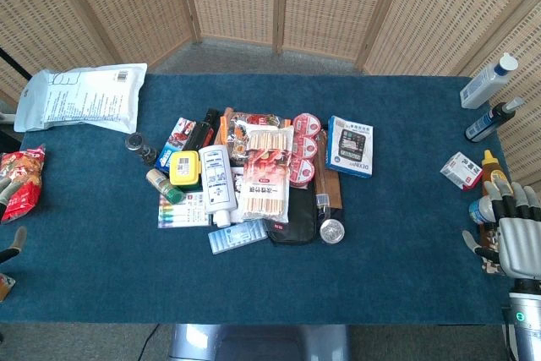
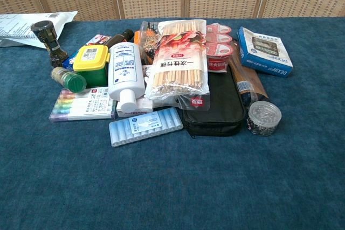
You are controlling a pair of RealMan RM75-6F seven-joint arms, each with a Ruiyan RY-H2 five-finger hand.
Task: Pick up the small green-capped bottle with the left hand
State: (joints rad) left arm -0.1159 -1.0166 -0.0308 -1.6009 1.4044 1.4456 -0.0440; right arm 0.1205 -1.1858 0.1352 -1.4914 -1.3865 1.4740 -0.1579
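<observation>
The small green-capped bottle [image 1: 166,186] [image 2: 68,78] lies on its side at the left edge of the pile on the blue table [image 1: 101,251], between a yellow box [image 1: 184,168] and a pack of markers [image 1: 182,209]. Only part of my left hand [image 1: 8,195] shows, at the far left edge of the head view. Its fingers are spread, it holds nothing, and it is well left of the bottle. My right hand [image 1: 517,232] hovers at the table's right edge with fingers extended and empty. Neither hand appears in the chest view.
A black-capped grinder [image 1: 139,146] stands just behind the bottle, and a white bottle [image 1: 217,183] and a chopstick pack [image 1: 266,171] lie to its right. A red snack bag [image 1: 21,182] and a white pouch [image 1: 84,95] lie at the left. Bottles [image 1: 489,82] stand at the far right.
</observation>
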